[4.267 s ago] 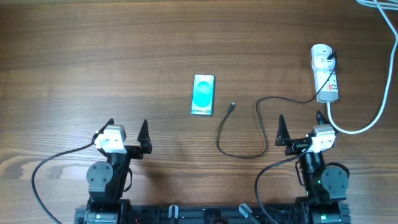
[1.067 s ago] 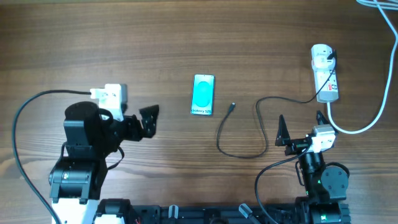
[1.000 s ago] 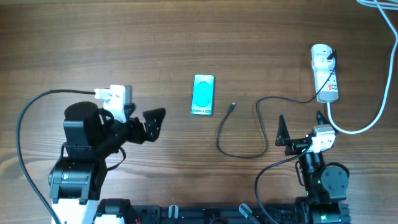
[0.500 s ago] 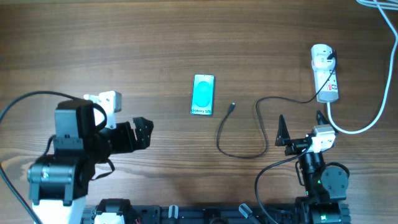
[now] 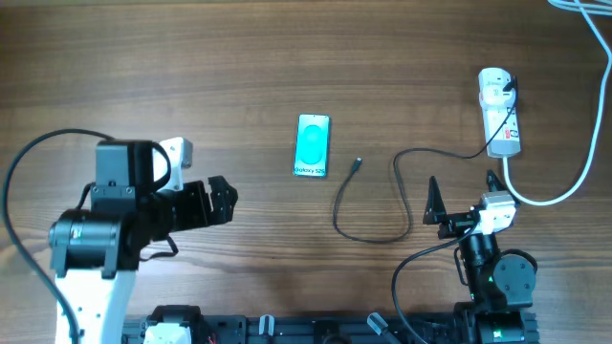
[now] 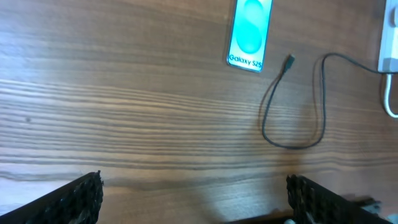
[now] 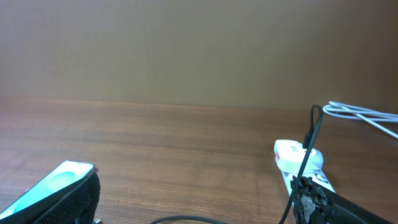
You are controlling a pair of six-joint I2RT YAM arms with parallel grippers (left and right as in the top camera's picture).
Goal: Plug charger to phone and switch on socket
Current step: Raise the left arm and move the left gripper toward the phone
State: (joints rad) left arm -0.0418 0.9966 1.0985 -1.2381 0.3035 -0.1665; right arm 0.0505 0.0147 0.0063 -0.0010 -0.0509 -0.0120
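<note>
Overhead: the phone (image 5: 313,145) lies centrally, long axis running away from the robot, text strip nearest. The charger (image 5: 373,239) loops to its right, tip pointing away, plug in the socket (image 5: 499,113) at far right.

Left wrist: left gripper (image 6: 194,180) released, empty, phone ahead.

Right wrist: right gripper (image 7: 194,180) released, empty.

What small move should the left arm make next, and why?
Probably carry the left end effector rightward to the phone: it hangs open and empty left of it, while the charger's connector tip lies loose beside the phone, not plugged in.
</note>
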